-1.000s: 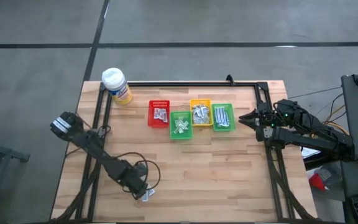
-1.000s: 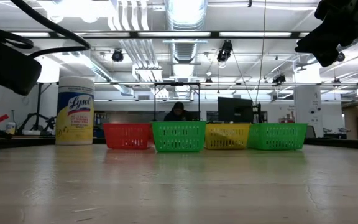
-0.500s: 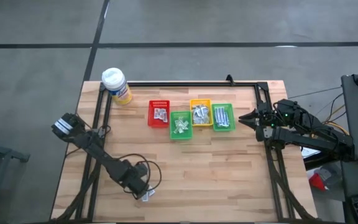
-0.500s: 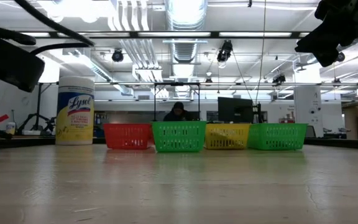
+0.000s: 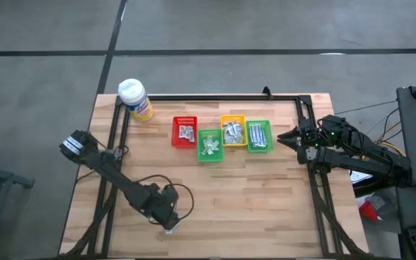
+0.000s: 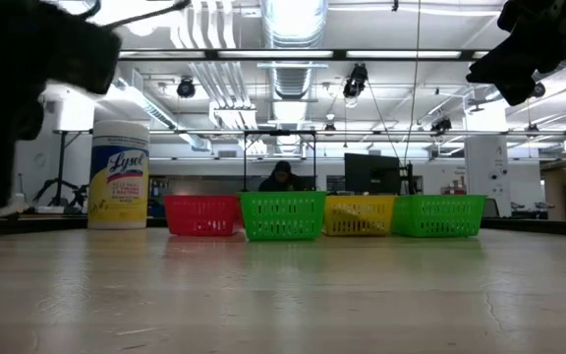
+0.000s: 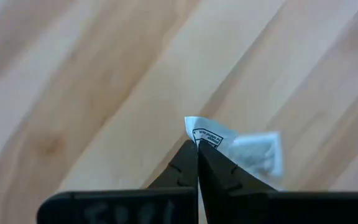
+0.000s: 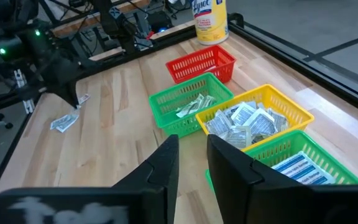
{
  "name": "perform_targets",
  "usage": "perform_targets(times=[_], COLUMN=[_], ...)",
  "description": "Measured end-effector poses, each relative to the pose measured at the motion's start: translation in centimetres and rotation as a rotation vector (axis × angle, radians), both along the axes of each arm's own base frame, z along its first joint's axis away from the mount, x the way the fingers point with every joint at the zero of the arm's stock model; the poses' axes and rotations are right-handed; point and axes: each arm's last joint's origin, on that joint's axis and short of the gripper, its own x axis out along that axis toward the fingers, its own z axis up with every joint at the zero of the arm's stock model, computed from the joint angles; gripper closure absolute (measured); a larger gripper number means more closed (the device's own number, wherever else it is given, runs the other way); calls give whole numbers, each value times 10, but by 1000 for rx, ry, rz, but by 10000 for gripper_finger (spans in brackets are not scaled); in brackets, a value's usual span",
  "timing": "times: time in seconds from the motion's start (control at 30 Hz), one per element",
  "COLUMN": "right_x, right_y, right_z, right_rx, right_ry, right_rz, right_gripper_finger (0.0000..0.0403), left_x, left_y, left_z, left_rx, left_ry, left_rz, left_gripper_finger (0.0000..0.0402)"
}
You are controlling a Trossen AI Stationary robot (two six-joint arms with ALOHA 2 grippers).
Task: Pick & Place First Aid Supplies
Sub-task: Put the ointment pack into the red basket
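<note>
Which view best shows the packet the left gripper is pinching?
The left wrist view: the left gripper is shut on the white packet, its corner lifted off the wooden table. The right wrist view shows it small and far off, another packet nearby. The high view shows only a sliver; the low view shows none.

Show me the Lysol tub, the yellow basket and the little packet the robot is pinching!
Lysol tub (image 6: 118,175), low view, on its label.
Yellow basket (image 8: 294,111), right wrist view, on its rim.
Packet (image 7: 253,151), left wrist view, on its flat face.
</note>
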Motion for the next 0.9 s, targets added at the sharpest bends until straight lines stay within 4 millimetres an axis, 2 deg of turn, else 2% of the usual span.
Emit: perform_targets(times=[0.23,0.43,0.67,0.9], right_x=[0,0,0,0], right_y=[0,0,0,0], right_z=[0,0,0,0], right_rx=[0,0,0,0], right_ry=[0,0,0,0], right_rz=[0,1,0,0], right_gripper_finger=[316,326,335,325], left_x=[9,17,31,47], left_y=[10,32,76,134], left_z=[36,73,100,106], left_rx=[100,272,438,543], left_ry=[-215,-442,-536,-497], left_rz=[71,205,343,501], left_gripper_finger=[401,401,401,401])
